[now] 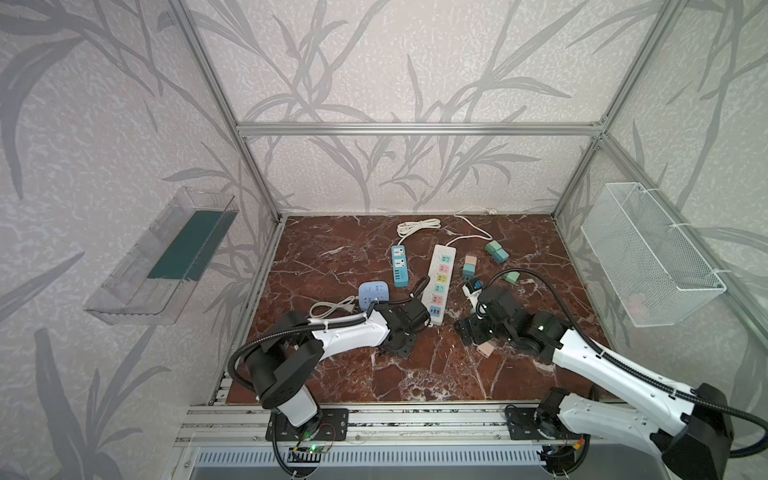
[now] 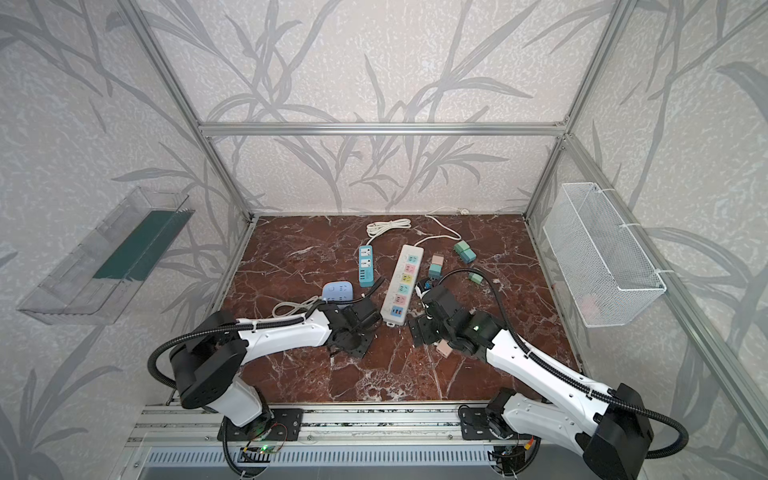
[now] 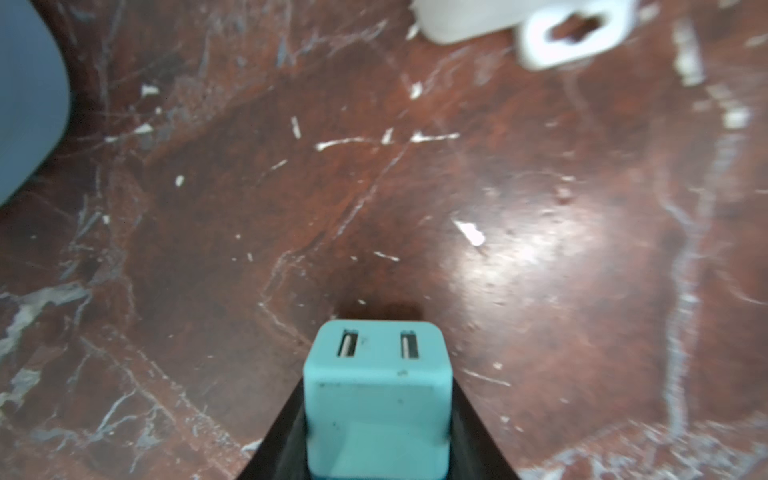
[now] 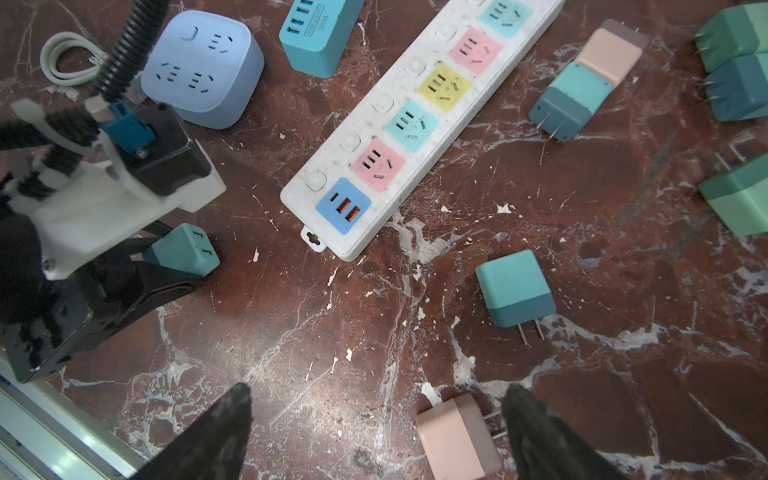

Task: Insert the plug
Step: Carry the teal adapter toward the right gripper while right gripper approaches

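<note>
progress stands at the pick-up: the left gripper (image 4: 178, 262) has its fingers clenched on the teal plug (image 3: 376, 374), held low at the worktop (image 1: 436, 374); whether it touches the surface i cannot tell. it is near the close end of the white power strip (image 4: 419, 137) but apart from it. its usb face points outward and the prongs are hidden. no socket in view on the strip holds a plug, so carrying, aligning and pushing in are all left. the right gripper (image 4: 378, 390) hangs with fingers spread and empty, a pink plug (image 4: 455, 436) lying between them.
</note>
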### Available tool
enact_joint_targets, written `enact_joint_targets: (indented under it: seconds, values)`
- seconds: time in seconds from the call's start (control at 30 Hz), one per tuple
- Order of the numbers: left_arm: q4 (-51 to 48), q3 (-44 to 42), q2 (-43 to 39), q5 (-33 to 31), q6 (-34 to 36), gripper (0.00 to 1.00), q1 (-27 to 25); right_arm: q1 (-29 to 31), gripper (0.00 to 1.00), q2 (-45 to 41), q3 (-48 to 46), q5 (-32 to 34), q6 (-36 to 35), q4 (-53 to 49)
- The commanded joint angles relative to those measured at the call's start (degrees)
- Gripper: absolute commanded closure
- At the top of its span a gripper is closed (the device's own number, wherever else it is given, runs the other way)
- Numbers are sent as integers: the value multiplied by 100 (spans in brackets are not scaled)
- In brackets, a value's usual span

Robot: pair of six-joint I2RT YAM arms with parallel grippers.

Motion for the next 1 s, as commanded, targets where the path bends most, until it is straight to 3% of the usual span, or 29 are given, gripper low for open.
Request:
enact_joint_targets:
  seconds: [0.0,0.23,0.47,0.6,0.8,0.97]
  values:
    - [984,-299,-696,116,110,73,-72,-33,8,-186,-50,70,190,-65]
    - [3991,-1503,-1666,-23,566,79,-117,-49,11,-295,138,-205,323,-44]
    - [6124,-2075,-1321,42,1610,79,-179,-142,13,-47,597,-461,347,-106]
    - [7071,-2411,-1179,-31,2151,79,-256,-275,19,151,797,-1049,362,-13]
    - [7305,-2529,-1120,-46,2776,79,-393,-305,32,649,1102,-1628,278,73]
    - [7300,-2558,-1139,-3,2980,78,-460,-305,34,1086,1261,-2030,253,232]
